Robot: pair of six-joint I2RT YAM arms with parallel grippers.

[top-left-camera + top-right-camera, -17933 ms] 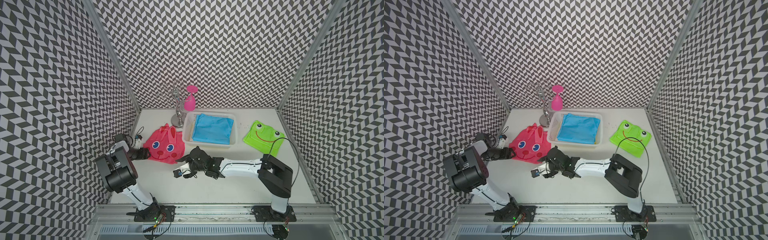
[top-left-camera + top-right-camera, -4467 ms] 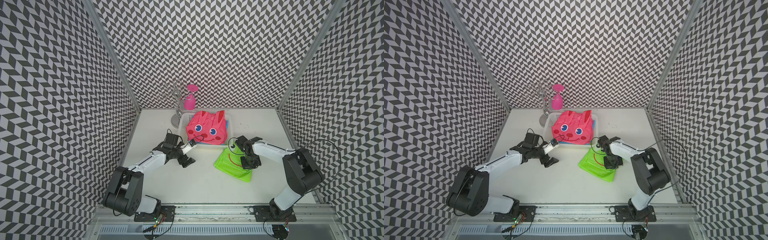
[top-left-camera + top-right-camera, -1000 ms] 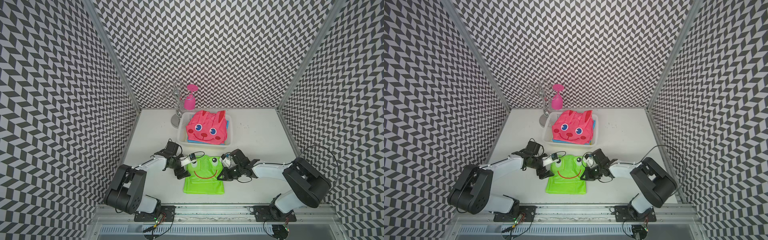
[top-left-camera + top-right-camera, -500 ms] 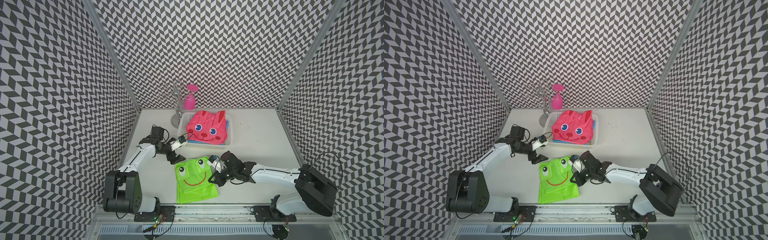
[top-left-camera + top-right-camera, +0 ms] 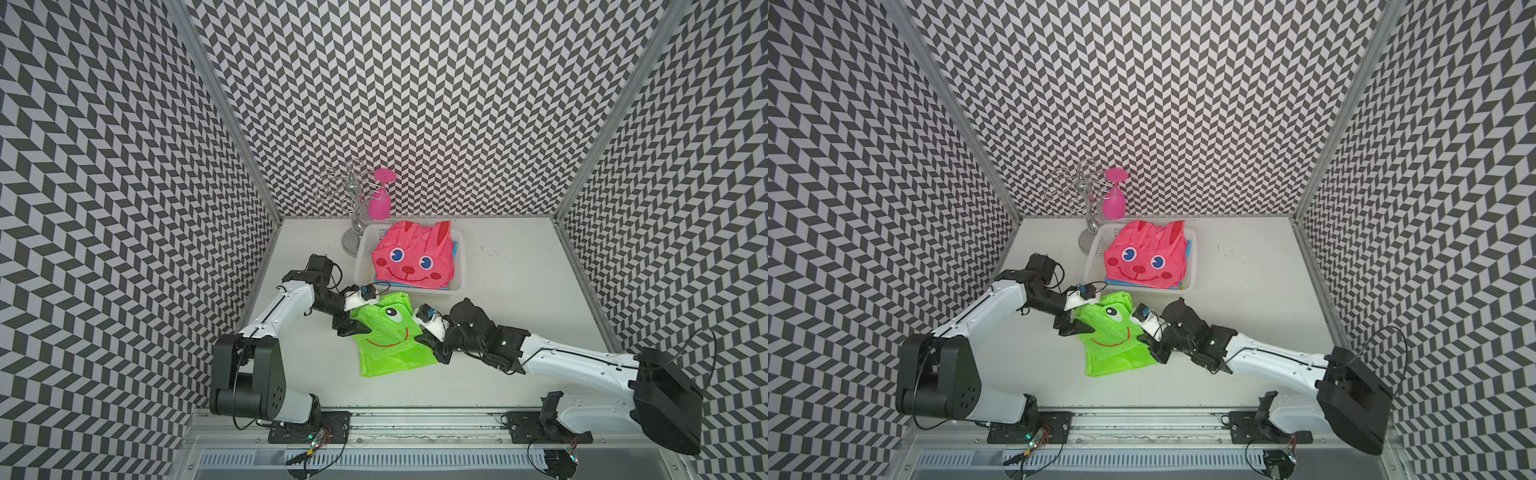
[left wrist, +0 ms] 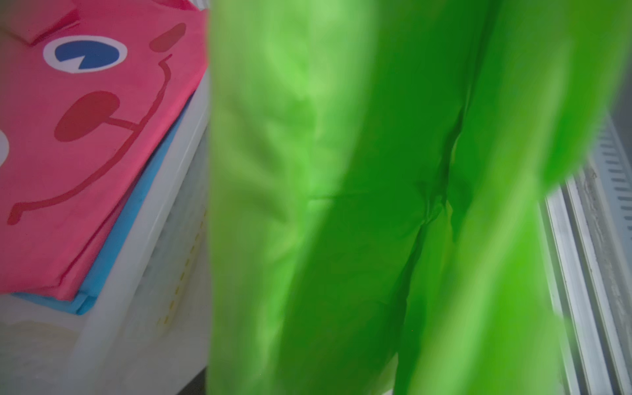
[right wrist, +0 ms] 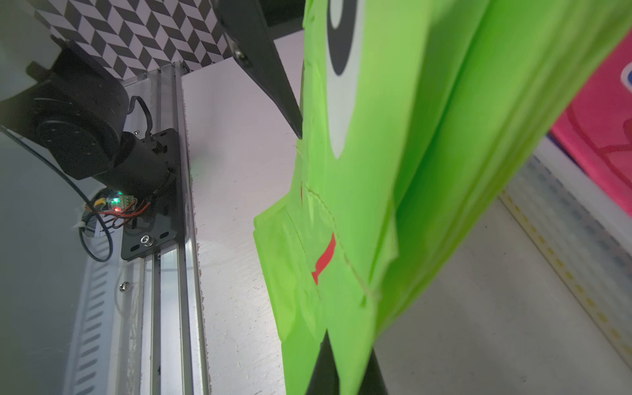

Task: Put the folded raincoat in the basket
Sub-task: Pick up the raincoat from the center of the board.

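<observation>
The folded raincoat point(image 5: 390, 338), bright green with a frog face, hangs off the table just in front of the basket point(image 5: 362, 257); it also fills the left wrist view point(image 6: 376, 205). My right gripper point(image 5: 429, 338) is shut on its right edge, the black fingertips point(image 7: 325, 372) pinching the fabric. My left gripper point(image 5: 351, 328) straddles the left edge; one finger point(image 7: 270, 78) shows beside the cloth, the other is hidden. The white basket holds a pink rabbit raincoat point(image 5: 411, 259) on top of a blue one point(image 5: 456, 249).
A metal wire stand point(image 5: 353, 208) with a pink glass point(image 5: 380, 203) hanging on it rises just behind the basket's back left corner. Patterned walls close in three sides. The aluminium rail point(image 5: 415, 419) runs along the front edge.
The green raincoat has been brought from the right of the basket to in front of it. My left gripper has moved from beside the basket onto the raincoat's left edge. The right gripper has closed on the raincoat's right edge.
</observation>
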